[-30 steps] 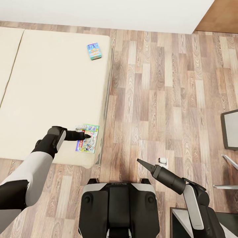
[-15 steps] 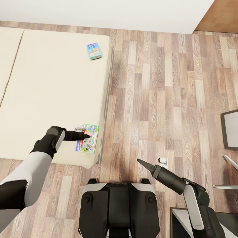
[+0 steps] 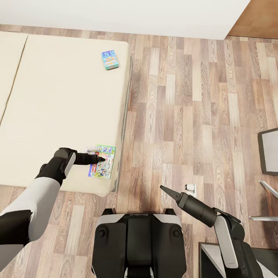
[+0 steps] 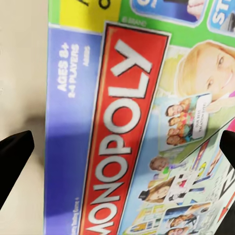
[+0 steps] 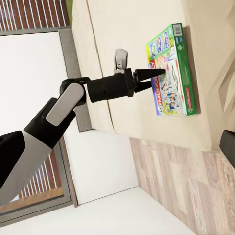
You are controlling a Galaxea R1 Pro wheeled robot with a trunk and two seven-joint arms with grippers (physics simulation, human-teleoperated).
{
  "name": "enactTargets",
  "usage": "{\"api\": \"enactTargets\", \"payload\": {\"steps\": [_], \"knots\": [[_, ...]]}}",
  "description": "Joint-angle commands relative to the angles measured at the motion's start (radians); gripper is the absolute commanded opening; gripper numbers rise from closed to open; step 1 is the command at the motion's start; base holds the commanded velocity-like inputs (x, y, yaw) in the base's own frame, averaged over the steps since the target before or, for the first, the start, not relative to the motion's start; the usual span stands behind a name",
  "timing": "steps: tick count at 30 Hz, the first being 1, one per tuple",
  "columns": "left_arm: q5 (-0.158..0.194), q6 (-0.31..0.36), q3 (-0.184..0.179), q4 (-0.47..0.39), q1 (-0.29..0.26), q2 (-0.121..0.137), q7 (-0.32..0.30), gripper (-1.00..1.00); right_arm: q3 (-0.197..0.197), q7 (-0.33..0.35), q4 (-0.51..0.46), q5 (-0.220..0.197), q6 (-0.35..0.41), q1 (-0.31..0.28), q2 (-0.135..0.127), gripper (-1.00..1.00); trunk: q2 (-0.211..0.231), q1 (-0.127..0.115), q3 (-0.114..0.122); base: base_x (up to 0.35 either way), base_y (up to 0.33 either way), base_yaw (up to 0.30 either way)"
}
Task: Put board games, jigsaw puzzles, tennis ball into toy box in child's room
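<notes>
Left gripper [image 3: 101, 158], jaws spread wide, poised over the MONOPOLY board game [image 3: 102, 166] at the bed [image 3: 58, 108] corner, seemingly to straddle it; second game [image 3: 110, 59] lies at 12 o'clock; right gripper [image 3: 163, 189] open.

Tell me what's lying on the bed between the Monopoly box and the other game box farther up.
Nothing: in the head view, only bare cream mattress separates the Monopoly box, under the left gripper, from the small blue game box.
</notes>
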Motion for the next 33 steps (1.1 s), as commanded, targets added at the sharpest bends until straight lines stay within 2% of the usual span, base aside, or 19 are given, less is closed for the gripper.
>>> {"api": "enactTargets", "payload": {"steps": [1,10,33], "knots": [[-0.017,0.005,0.004,0.064,0.000,0.000,-0.005,1.00,-0.002,0.003,0.000,0.000,0.005,0.000,0.001,1.00,-0.001,0.001,-0.001,0.000,0.000,0.000],[-0.017,0.006,0.003,0.064,0.000,0.000,-0.005,1.00,-0.003,-0.002,0.000,0.000,0.005,0.000,0.001,1.00,-0.001,0.001,-0.001,0.000,0.000,0.000],[-0.017,0.007,0.003,0.063,0.000,0.000,-0.005,1.00,-0.003,-0.004,0.000,0.000,0.005,0.000,0.000,1.00,-0.001,0.001,0.023,0.000,0.000,0.000]]}}
